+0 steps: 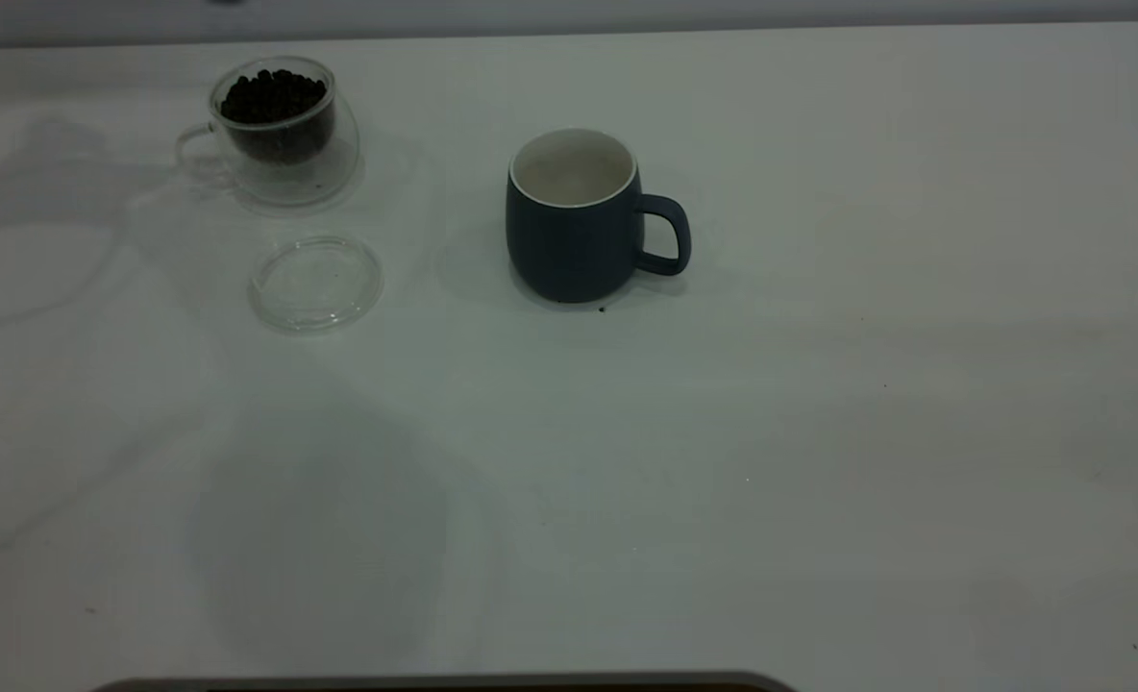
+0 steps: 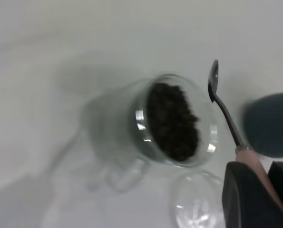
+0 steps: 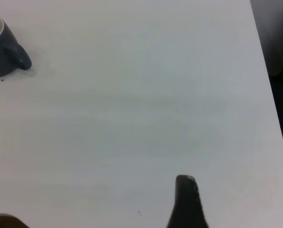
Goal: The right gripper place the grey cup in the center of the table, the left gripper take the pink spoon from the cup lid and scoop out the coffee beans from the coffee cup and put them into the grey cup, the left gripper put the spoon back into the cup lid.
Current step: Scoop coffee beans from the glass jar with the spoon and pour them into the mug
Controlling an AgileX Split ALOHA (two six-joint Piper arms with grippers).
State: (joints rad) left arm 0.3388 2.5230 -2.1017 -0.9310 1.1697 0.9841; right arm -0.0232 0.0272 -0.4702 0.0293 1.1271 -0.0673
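My left fingers (image 2: 255, 190) are shut tight on the pink spoon (image 2: 227, 116), and its bowl pokes out just past the rim of the glass coffee cup (image 2: 172, 121) full of beans. I count one spoon, one coffee cup, one clear lid (image 1: 316, 282) at 6 o'clock from it, and one grey cup (image 1: 579, 216) mid-worktop (image 1: 819, 432). My right fingers (image 3: 186, 202) hang well away from the grey cup, and they are open.
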